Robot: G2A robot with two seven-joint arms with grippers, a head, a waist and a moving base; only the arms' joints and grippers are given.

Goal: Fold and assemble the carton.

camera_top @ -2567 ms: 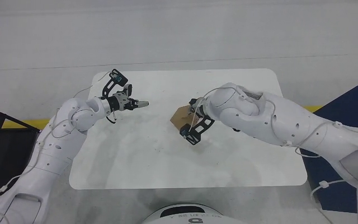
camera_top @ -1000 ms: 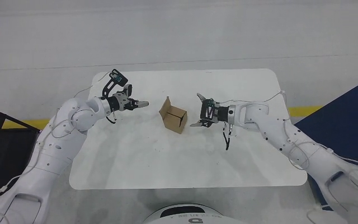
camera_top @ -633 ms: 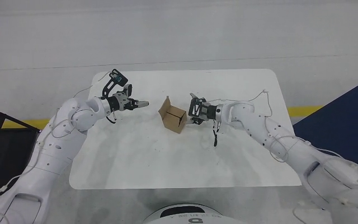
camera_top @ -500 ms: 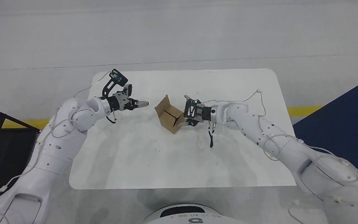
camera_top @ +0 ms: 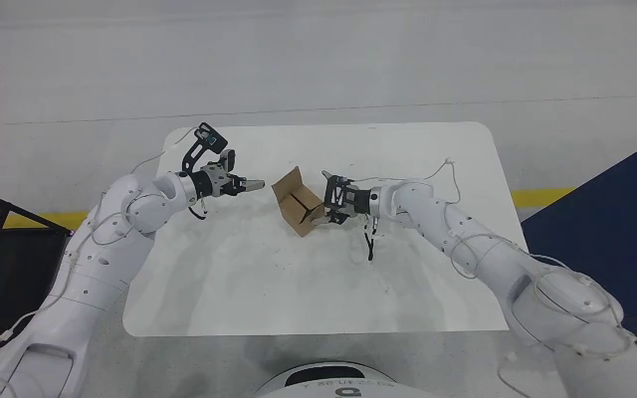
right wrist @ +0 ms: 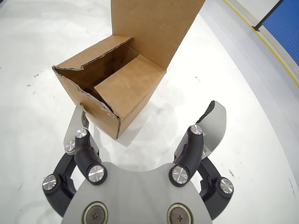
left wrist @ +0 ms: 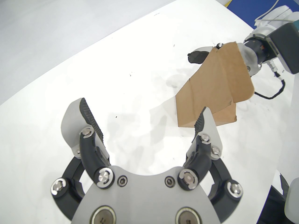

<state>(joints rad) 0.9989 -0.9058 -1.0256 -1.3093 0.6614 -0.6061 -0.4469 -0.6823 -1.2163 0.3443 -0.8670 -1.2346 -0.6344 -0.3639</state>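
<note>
Carton assembly, top not yet closed. At left, the left hand (camera_top: 251,185) is hanging above the tabletop (camera_top: 299,289) just beside the carton (camera_top: 299,196), its fingers standing wide apart and holding nothing. At centre, the carton is sitting near the middle of the tabletop, between the two hands. Its tall flap (right wrist: 158,17) is standing up, a shorter flap (right wrist: 127,83) is lying folded inward over part of the opening, and the other edges are showing ragged tears. At right, the right hand (camera_top: 333,199) is sitting low against the carton's other side, spread wide and gripping nothing. It is straddling the nearest corner, with one finger (right wrist: 71,129) tucking in beside the wall; whether that finger is touching the cardboard cannot be told. As judged, the box body is standing formed and the closing of the top is pending. The next move is probably calling for one hand bracing a wall while the other is pressing the tall flap down over the opening, gently enough not to tip so light a box.
</note>
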